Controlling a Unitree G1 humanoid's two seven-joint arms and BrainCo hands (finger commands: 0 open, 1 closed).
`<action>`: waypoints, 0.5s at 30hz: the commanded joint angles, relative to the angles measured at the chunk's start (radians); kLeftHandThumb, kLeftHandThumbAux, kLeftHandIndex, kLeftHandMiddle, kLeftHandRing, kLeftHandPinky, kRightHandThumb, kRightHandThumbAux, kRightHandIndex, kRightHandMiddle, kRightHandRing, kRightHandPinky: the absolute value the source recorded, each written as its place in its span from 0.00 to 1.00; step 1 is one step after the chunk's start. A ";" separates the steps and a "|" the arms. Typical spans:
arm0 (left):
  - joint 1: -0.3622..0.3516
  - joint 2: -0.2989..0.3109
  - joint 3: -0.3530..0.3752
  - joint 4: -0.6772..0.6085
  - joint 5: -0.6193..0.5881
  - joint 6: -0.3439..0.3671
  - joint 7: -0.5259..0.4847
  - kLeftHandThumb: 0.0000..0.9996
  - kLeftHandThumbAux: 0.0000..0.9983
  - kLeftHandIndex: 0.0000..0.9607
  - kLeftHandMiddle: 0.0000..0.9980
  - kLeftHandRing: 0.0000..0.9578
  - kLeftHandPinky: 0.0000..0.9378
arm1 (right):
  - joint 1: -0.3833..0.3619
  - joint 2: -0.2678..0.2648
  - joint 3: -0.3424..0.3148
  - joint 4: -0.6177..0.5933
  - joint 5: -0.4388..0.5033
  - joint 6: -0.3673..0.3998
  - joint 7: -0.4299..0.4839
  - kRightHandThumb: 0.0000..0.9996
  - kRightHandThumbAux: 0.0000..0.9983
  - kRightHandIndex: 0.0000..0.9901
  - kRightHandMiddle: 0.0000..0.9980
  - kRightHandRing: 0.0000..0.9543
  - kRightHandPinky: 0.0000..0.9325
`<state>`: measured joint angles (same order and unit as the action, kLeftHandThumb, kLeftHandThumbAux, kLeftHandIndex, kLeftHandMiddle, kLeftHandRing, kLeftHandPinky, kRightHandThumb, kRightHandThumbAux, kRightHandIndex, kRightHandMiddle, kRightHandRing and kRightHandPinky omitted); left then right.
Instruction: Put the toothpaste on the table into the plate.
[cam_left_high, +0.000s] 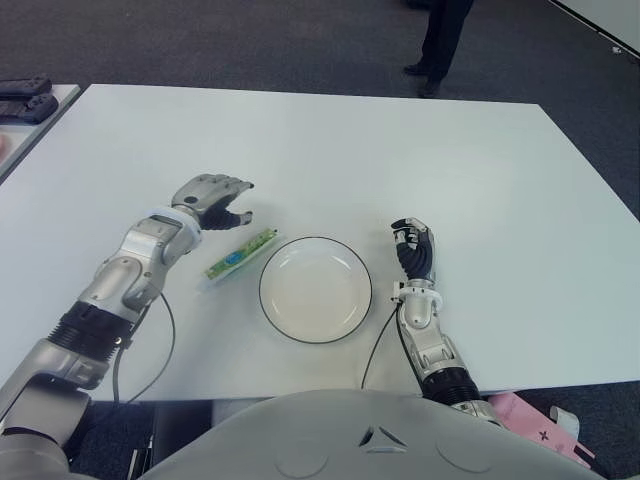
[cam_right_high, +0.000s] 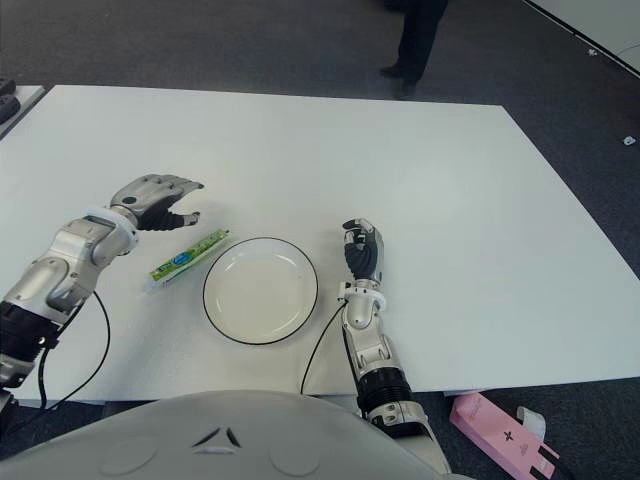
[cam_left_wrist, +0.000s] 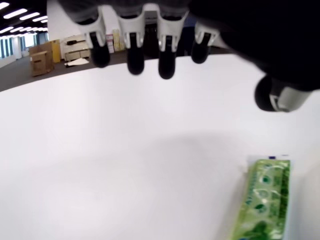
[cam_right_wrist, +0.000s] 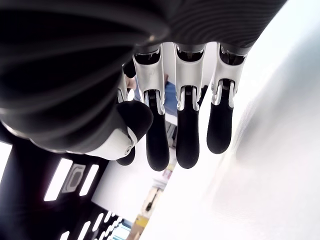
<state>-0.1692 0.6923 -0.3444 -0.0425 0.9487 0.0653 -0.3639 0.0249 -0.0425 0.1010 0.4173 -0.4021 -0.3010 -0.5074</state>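
One toothpaste tube (cam_left_high: 241, 252), one plate (cam_left_high: 315, 290), one table (cam_left_high: 330, 150), two hands: left hand (cam_left_high: 213, 200), right hand (cam_left_high: 414, 247).

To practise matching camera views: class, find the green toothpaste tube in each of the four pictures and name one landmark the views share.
Left eye view: toothpaste lies on the table just left of the plate.
Right eye view: same spot, left of the plate rim.
Left wrist view: lower corner of the picture, beyond the left hand's fingers.
Right wrist view: not in it.
Shared landmark: the table.
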 joint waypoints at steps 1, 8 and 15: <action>0.018 -0.024 -0.033 -0.083 0.068 0.072 -0.102 0.45 0.28 0.00 0.15 0.14 0.14 | 0.016 0.001 0.002 0.022 0.005 0.013 0.009 0.84 0.69 0.45 0.45 0.46 0.47; 0.114 -0.098 -0.056 -0.313 0.204 0.233 -0.283 0.42 0.30 0.00 0.18 0.17 0.19 | 0.016 0.002 0.003 0.020 0.007 0.014 0.013 0.84 0.69 0.45 0.45 0.45 0.46; 0.196 -0.168 -0.030 -0.443 0.294 0.307 -0.341 0.33 0.30 0.03 0.23 0.21 0.17 | 0.014 0.004 0.005 0.016 0.007 0.018 0.014 0.84 0.69 0.45 0.45 0.45 0.45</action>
<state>-0.0092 0.5460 -0.3945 -0.4557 1.2078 0.3436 -0.6846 0.0258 -0.0409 0.1032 0.4165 -0.3986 -0.3025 -0.5034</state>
